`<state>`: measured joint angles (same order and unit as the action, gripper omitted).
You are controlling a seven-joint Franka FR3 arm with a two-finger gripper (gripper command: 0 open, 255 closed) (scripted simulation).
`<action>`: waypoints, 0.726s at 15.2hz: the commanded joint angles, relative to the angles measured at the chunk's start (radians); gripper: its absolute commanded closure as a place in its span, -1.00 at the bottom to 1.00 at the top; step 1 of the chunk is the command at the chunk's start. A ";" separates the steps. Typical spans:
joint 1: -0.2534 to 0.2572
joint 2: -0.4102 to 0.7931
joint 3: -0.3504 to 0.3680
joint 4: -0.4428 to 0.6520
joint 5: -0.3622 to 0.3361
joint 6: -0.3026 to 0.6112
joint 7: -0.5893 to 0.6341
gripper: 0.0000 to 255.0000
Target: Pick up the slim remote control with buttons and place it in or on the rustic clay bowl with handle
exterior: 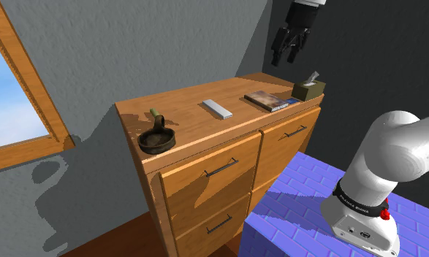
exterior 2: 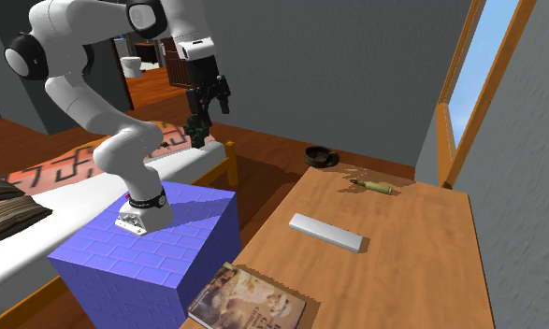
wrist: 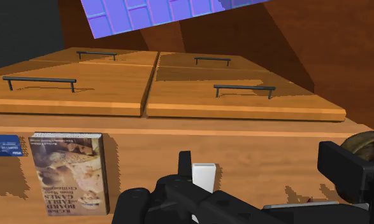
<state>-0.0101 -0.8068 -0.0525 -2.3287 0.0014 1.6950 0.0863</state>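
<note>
Bright, even daylight; the window [exterior: 8, 95] glows pale blue; hard-edged shadows fall across the dresser [exterior: 198, 123] top and the grey wall [exterior: 132, 44]; drawer fronts [wrist: 243, 105] partly shaded.

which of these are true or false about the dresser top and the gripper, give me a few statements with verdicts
1. The slim light-grey rectangular remote lies flat on the wooden dresser top. True.
2. The black two-finger gripper holds the remote. False: it hangs above the dresser, open and empty.
3. The remote sits inside the dark round bowl with a handle. False: they lie apart.
4. A book lies between the remote and the tissue box. True.
</note>
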 commanded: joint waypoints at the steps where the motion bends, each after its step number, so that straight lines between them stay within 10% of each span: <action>1: 0.000 0.000 0.000 0.000 0.000 0.000 0.000 -1.00; 11: 0.009 0.359 -0.030 0.078 -0.012 0.229 -0.044 -1.00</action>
<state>-0.0043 -0.4926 -0.0833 -2.2677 -0.0118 1.9007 0.0423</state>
